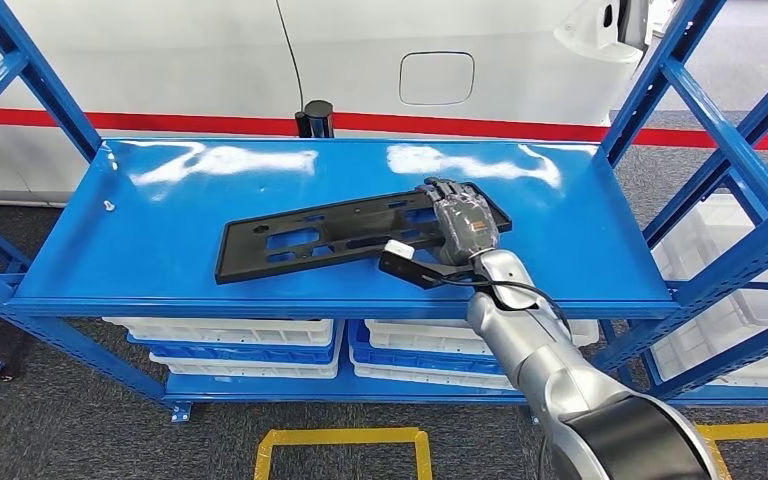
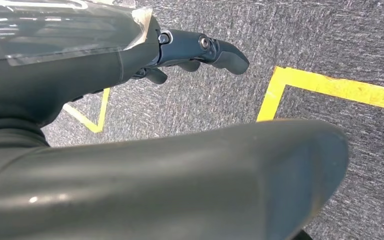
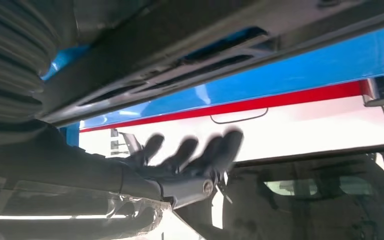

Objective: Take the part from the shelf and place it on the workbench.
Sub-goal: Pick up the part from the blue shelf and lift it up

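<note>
Reaching from the 5 o'clock corner of the head view, the robot's silver right arm extends up and forward over the front lip of the glossy blue metal shelf (image 1: pixel 80 262). Its right hand (image 1: pixel 463 226) lies on the right-hand end of the long, flat black plastic part with rectangular cut-outs (image 1: pixel 312 235), which rests flat on the shelf, running from about 9 o'clock toward 2 o'clock of the shelf's centre. The fingers drape over the part's far end; the right wrist view shows them spread apart with the part's edge close by, so whether the grip has closed cannot be told. To do this step well, the hand likely needs to clamp the end firmly and lift level, since the long part would sag or swing from one end. The left hand (image 2: pixel 200 52) hangs over grey carpet with yellow floor tape (image 2: pixel 330 87), fingers loosely curled, holding nothing. Beyond the shelf stands a white panel with a red stripe (image 1: pixel 520 128).
</note>
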Tool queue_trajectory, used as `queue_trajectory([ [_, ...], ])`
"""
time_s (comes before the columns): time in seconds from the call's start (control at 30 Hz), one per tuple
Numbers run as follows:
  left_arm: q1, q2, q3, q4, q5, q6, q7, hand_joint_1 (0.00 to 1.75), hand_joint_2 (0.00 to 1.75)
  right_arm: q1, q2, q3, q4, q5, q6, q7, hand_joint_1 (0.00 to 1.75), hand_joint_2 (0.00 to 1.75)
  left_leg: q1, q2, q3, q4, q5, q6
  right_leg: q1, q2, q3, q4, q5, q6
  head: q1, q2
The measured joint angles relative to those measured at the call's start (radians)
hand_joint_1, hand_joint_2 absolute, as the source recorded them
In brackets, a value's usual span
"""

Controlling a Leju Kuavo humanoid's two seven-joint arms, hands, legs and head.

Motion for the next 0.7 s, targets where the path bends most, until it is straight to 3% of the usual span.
queue_trajectory([
  [0.57,-0.001,0.001,0.0,0.0,0.003,-0.01,-0.007,0.0,0.0,-0.019,-0.003,0.0,0.034,0.013,-0.014,-0.006,1.75,1.75,0.0,0.0,0.0,0.0,0.0,0.0,0.0,0.0,0.001,0.0,0.0,0.0,0.0,0.0],
  [0.7,-0.001,0.002,-0.001,0.0,-0.002,-0.01,-0.012,0.0,1.75,-0.021,-0.001,-0.015,0.034,-0.036,-0.021,-0.061,1.75,1.75,0.0,0.0,0.0,0.0,0.0,0.0,0.0,0.0,0.001,0.0,0.0,0.0,0.0,0.0],
])
